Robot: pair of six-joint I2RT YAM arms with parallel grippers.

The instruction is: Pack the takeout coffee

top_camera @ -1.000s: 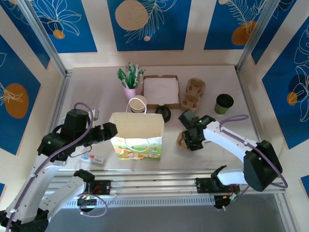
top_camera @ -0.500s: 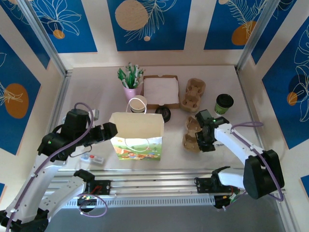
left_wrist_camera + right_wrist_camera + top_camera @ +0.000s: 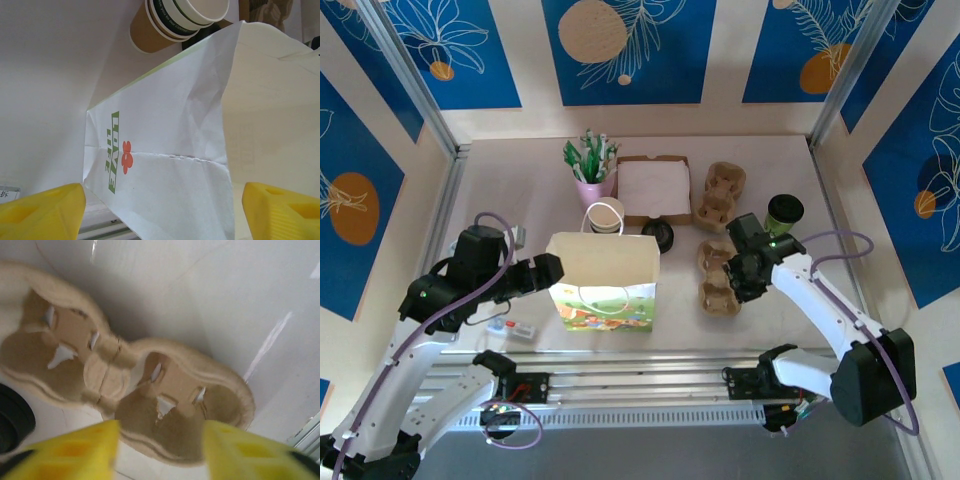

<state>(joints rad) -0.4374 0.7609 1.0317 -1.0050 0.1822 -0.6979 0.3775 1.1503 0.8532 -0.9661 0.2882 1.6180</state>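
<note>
Dragged rightward over the past second, the pulp cup carrier (image 3: 718, 280) is now lying well apart from the paper bag (image 3: 605, 285). The right tool (image 3: 748, 272), clenched a second ago, is spreading its jaws just above the carrier and letting it go. In the wrist view its yellow fingers are standing apart with the carrier below them, so it is released and gripping nothing.

Packing proper is not yet beginning, by the look of it. The takeout coffee (image 3: 784, 214) is standing upright and lidded on the bench (image 3: 520, 200), just beyond the right tool and slightly to its right, untouched. Fetching it and lowering it into the bag is all still to come, possibly with the carrier.

The left tool (image 3: 552, 268) is hovering wide open at the bag's left side wall, grasping nothing.

The bag is standing upright with its mouth open, and the overhead view is showing bare paper inside it. Both wells of the carrier are sitting vacant. Ahead of the left tool, past the bag, a stack of lidless cups (image 3: 606, 215) is standing upright. A second stack of carriers (image 3: 720, 195) is resting beyond the right tool, to the left of the coffee.
</note>
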